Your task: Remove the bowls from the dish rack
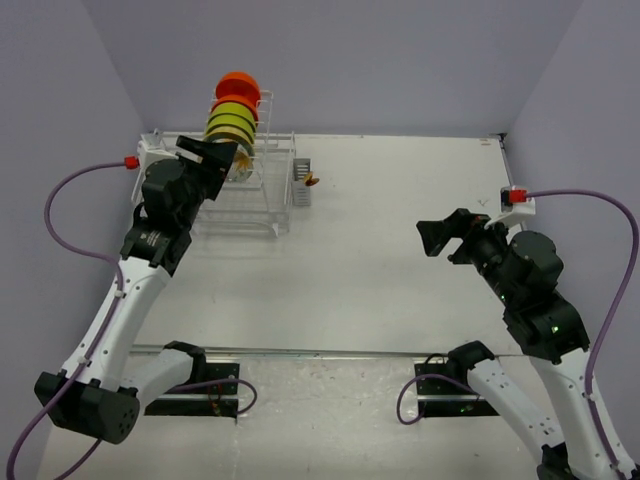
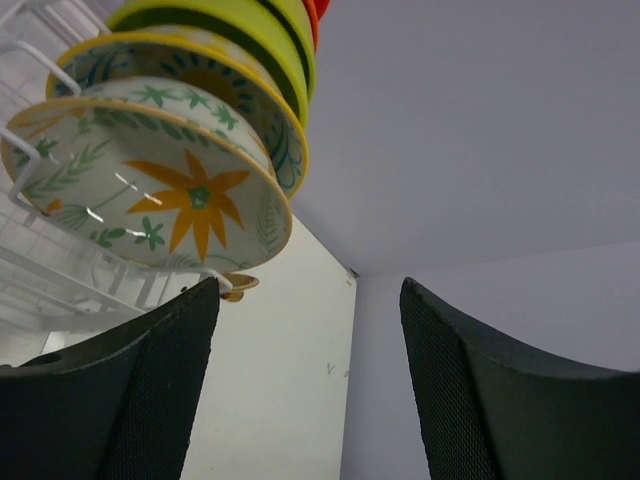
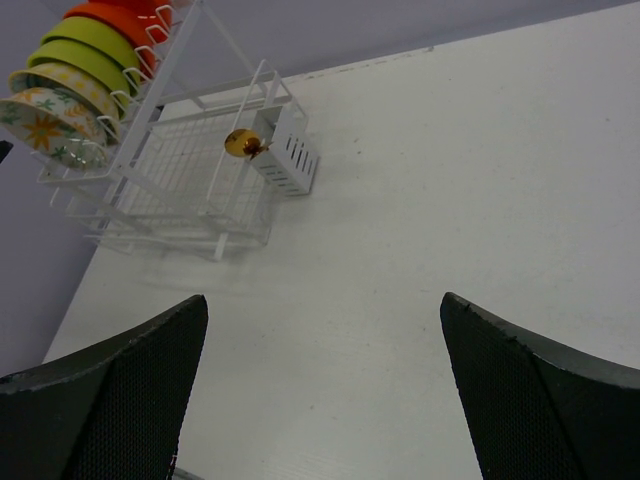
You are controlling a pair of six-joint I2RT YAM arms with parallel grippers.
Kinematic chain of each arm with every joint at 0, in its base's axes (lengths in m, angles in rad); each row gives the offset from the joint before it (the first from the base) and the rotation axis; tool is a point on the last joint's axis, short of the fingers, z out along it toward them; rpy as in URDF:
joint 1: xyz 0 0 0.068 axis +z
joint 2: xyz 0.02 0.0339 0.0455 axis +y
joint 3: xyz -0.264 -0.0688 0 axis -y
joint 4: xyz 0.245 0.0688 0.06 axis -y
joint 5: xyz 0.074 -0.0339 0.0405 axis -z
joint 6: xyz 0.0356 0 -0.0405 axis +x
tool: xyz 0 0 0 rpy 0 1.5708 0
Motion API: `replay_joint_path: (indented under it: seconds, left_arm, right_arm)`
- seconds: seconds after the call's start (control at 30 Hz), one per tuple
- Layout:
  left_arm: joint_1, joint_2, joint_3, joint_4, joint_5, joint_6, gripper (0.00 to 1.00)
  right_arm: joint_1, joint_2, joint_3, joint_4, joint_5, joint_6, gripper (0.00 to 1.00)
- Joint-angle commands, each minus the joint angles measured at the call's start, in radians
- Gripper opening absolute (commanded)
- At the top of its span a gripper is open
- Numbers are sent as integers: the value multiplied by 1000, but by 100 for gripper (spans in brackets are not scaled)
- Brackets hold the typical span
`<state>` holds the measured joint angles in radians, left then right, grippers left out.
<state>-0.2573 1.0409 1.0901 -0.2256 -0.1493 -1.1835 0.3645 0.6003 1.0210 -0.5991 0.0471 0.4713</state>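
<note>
Your left claw (image 2: 308,292), black with mesh-textured pads, stands spread and grips nothing. Just above one finger tilts a glossy white bowl with an orange flower (image 2: 150,190). It is foremost in a row with lime-green bowls (image 1: 232,122) and orange-red bowls (image 1: 238,82), all slotted in the white wire dish rack (image 1: 275,215). Your right claw (image 3: 322,300) is spread too, well apart from the rack.

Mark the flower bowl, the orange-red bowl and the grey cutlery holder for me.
flower bowl (image 2: 195,195), left wrist view, on the orange flower at its centre.
orange-red bowl (image 1: 238,82), top external view, on its curved outer side.
grey cutlery holder (image 3: 292,160), right wrist view, on its slotted side wall.
</note>
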Motion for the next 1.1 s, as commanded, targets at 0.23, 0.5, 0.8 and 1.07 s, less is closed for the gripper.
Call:
replay_joint_path:
  seconds: [0.23, 0.5, 0.8, 1.07]
  left_arm:
    - [118, 74, -21, 201, 30, -24, 51]
    - [142, 120, -33, 278, 67, -42, 47]
    - [142, 160, -50, 278, 59, -96, 37]
    - [142, 165, -50, 235, 22, -157, 27]
  right_arm:
    - [-1, 6, -9, 44, -20, -7, 99]
    - [1, 7, -5, 50, -20, -11, 99]
    - [-1, 12, -15, 38, 5, -22, 99]
    - [1, 6, -22, 36, 30, -28, 99]
